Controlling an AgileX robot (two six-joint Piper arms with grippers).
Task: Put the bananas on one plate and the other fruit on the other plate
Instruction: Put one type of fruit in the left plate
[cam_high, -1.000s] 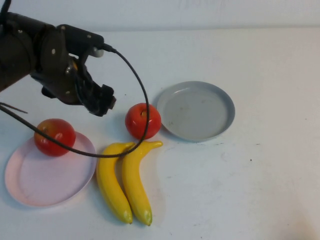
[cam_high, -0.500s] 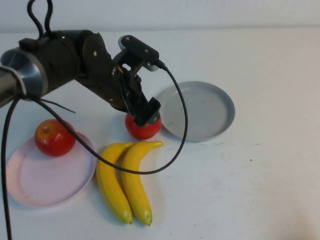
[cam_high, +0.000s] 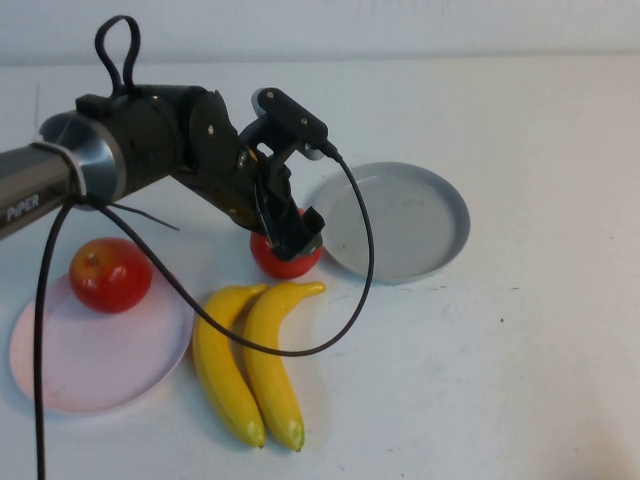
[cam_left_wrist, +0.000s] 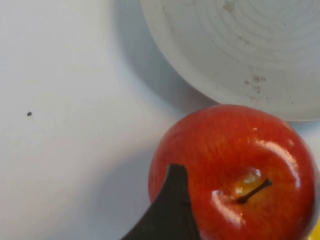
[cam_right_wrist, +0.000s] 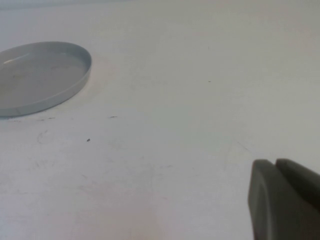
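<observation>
"PIPER" is printed on the left arm (cam_high: 40, 190). The left gripper (cam_high: 293, 235), jaws wide, sits over the red apple (cam_high: 285, 258) at the grey plate's (cam_high: 440, 200) nine o'clock. The right gripper (cam_right_wrist: 285, 200), jaws closed, hovers above the desk (cam_right_wrist: 175, 125).

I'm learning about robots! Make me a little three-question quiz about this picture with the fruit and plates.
1. True or false: both bananas lie on the grey plate.
2. Which gripper is over the apple beside the grey plate: A) left gripper B) right gripper?
3. Fill in: the other apple sits on the ___ plate.

Key: 1. False, they lie on the table and the grey plate holds nothing. 2. A; it is open, while the right gripper is shut and off to the side. 3. Pink.
</observation>
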